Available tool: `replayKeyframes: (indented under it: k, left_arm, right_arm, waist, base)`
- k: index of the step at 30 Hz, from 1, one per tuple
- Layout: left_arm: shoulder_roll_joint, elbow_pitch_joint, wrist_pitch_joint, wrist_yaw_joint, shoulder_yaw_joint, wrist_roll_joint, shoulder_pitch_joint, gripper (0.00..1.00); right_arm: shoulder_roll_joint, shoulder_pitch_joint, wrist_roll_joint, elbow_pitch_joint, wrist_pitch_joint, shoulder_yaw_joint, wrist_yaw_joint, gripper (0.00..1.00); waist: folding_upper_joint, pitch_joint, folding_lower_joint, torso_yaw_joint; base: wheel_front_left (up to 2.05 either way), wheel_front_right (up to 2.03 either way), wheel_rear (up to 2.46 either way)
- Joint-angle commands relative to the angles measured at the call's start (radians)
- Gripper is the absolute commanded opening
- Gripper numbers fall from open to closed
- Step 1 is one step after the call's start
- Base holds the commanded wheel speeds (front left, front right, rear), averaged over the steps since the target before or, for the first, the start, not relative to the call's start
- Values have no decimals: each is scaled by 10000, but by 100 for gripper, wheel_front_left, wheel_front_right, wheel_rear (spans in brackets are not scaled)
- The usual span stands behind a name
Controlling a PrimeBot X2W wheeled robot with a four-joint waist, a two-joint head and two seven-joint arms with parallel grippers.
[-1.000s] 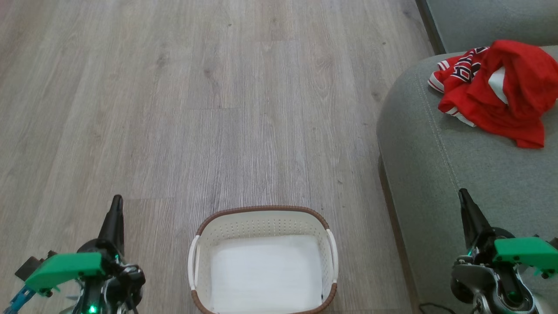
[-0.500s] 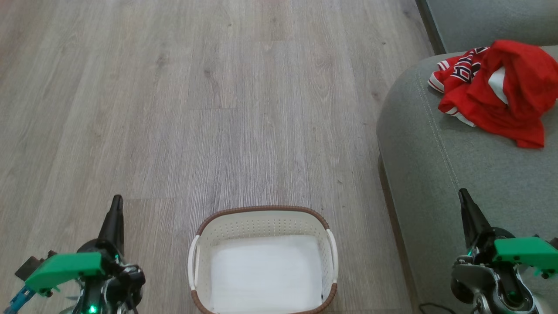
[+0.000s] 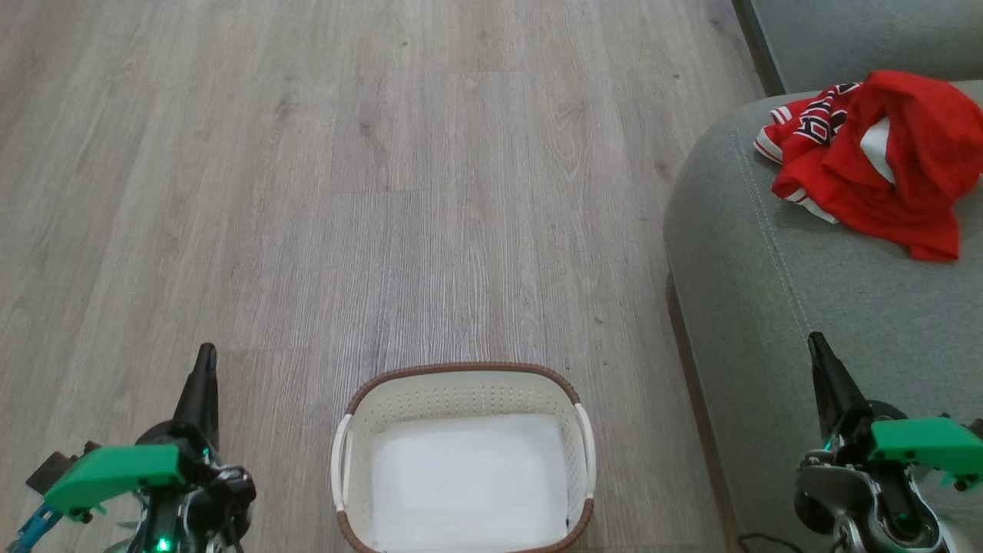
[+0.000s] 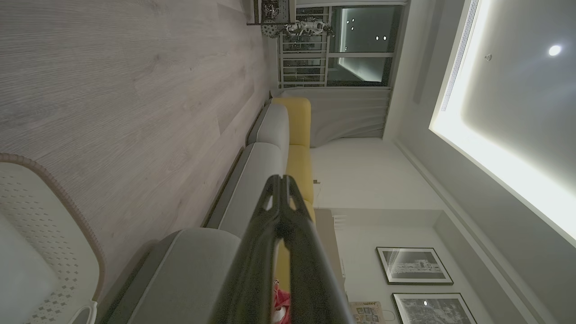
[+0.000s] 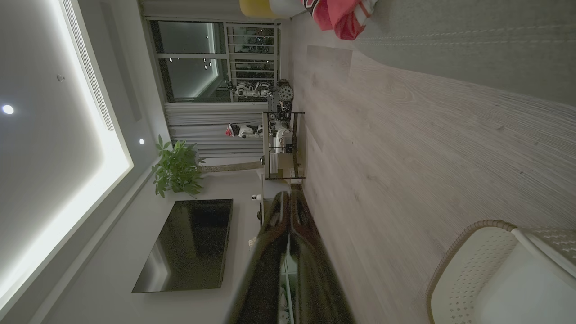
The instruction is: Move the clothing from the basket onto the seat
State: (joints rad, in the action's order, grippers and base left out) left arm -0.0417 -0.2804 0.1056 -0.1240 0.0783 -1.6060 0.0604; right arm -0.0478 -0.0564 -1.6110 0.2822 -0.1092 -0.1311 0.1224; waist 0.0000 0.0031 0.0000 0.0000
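Left gripper (image 3: pixel 205 355) hangs beside the basket (image 3: pixel 461 369) on the floor (image 3: pixel 384 192); its wrist view shows the fingertips pressed together. Right gripper (image 3: pixel 815 342), tips likewise meeting in its wrist view, hangs over the seat (image 3: pixel 845 307). The clothing (image 3: pixel 883 169) lies heaped there, well apart from the basket.

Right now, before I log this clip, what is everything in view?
clothing: one heap, red with white trim, on the seat's far end
basket: one, white with brown rim, on the floor between the grippers, its white bottom showing
seat: one, grey-green, at the right
floor: pale grey wood
back cushions: yellow, along the sofa
framed pictures: two, dark-framed, on the wall
plant: one, green, beside the curtain
screen: one, black, on the wall
left gripper: dark, shut, lower left
right gripper: dark, shut, lower right over the seat
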Motion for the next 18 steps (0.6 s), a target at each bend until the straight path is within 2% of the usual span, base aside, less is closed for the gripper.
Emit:
replayKeyframes:
  k: [1,18]
  left_arm:
    - [-85,353,77,-67,355,-26,476,0]
    - [-85,353,77,-67,355,-26,476,0]
  right_arm:
    - [-31,-515,25,-374,-41,172,83,0]
    - [-29,-515,27,-374,-43,169,83,0]
  waist:
    - [0,0,0,0]
    - [0,0,0,0]
  base:
    - [0,0,0]
    - [0,0,0]
